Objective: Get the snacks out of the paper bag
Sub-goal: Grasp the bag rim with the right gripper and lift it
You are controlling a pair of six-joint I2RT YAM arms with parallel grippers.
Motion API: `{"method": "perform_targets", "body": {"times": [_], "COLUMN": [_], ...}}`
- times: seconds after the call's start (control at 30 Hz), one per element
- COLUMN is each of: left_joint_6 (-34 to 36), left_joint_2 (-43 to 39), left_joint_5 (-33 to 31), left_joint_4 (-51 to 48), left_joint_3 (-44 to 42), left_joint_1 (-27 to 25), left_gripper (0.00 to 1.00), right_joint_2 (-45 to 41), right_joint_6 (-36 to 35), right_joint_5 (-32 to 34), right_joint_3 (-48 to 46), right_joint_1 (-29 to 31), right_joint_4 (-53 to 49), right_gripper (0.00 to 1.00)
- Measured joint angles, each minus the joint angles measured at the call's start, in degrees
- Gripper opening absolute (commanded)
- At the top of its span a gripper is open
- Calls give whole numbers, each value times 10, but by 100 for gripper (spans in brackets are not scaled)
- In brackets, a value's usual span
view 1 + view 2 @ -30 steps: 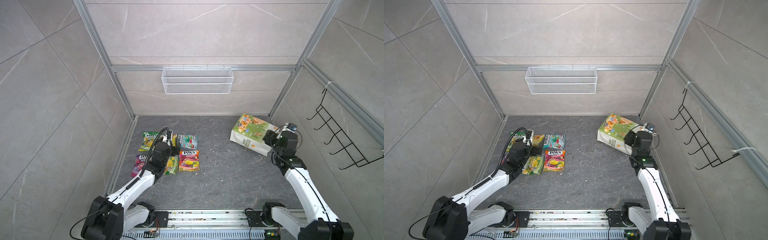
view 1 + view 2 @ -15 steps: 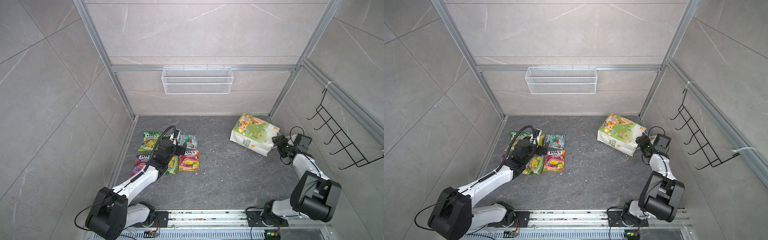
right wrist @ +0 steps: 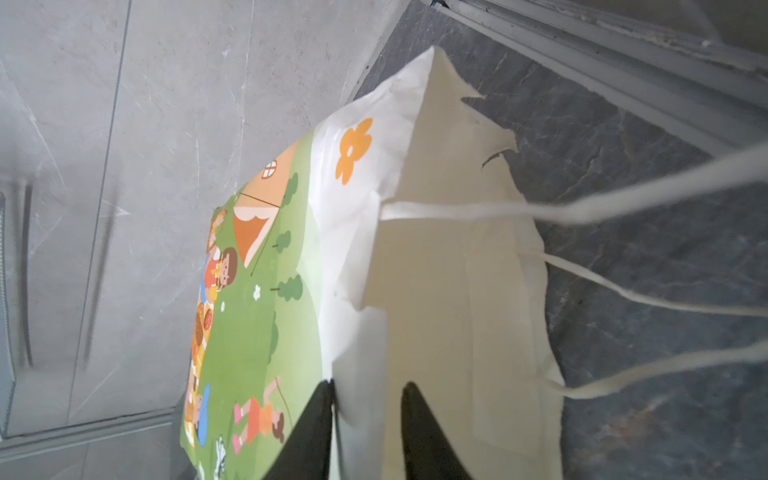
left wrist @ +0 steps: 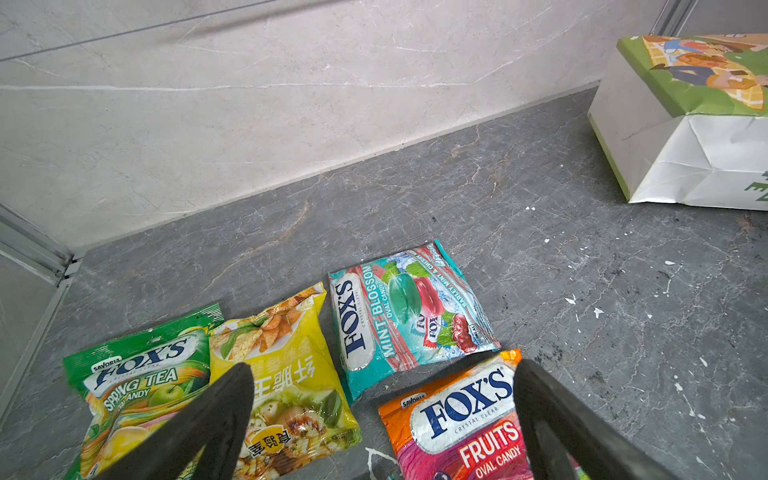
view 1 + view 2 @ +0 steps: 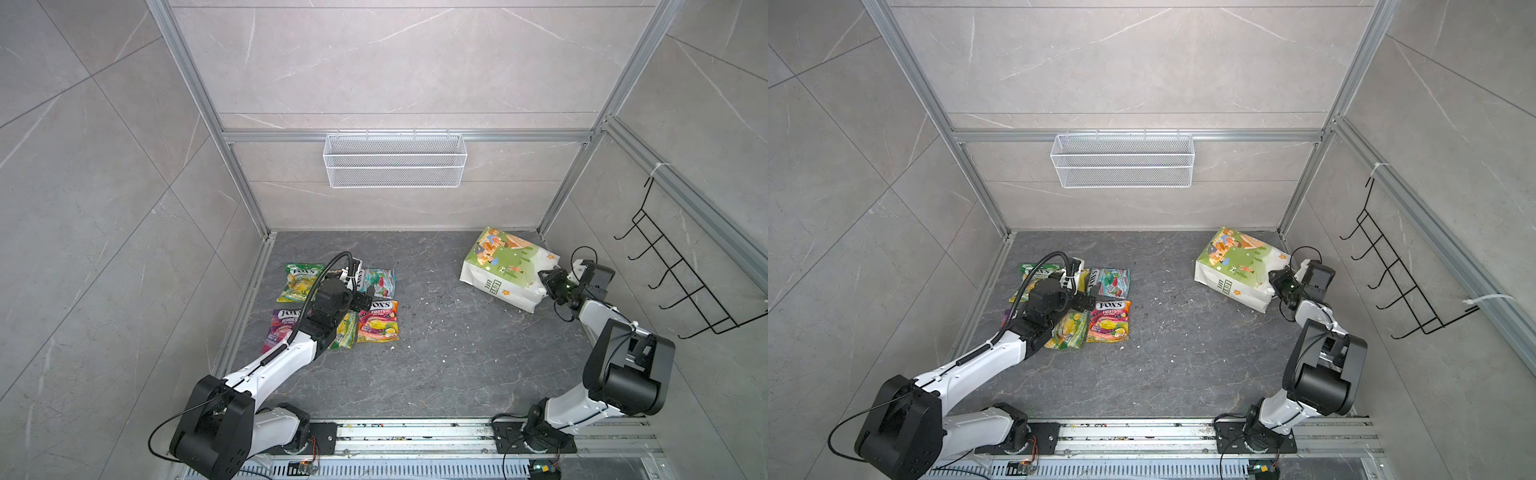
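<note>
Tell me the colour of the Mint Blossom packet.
The Mint Blossom packet is teal with red-pink stripes, clearest in the left wrist view.

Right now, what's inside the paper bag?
Through the open mouth of the paper bag, only bare cream inner walls show, with no packet in sight. The deep end toward its base is covered by the printed upper wall, so I cannot confirm it is empty.

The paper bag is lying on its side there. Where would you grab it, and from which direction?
The paper bag lies on its side, printed face up, open mouth facing the right gripper. So take the rim of that upper face, coming in from the mouth end: one finger slips inside, one stays on the print. The cord handles look thin and slack.
</note>
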Motion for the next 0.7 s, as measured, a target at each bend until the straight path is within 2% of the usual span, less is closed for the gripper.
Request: {"method": "perform_targets", "body": {"times": [0.2,0.27,0.4,0.53,0.7], "left_joint_6": [0,0,0,0,0], "left_joint_2": [-3,-4,-12,-25,-52], "left_joint_5": [-5,-5,-9,-17,-28], "left_joint_4": [0,0,0,0,-1], "left_joint_3": [0,0,0,-2,-16], "left_joint_1": [-1,-1,-1,-1,-1], "left_gripper": [99,99,99,99,99], "right_joint_2": [-26,-42,-72,-78,-40], "right_joint_6": [-11,-20,-53,-116,-185], "right_joint_5": [24,35,73,136,247], "right_joint_3": [5,18,67,193,414], "right_joint_1": [19,35,83,173,345], "right_joint_4": [-25,-46,-116,-250,-447], "right_gripper": [4,0,0,0,0]}}
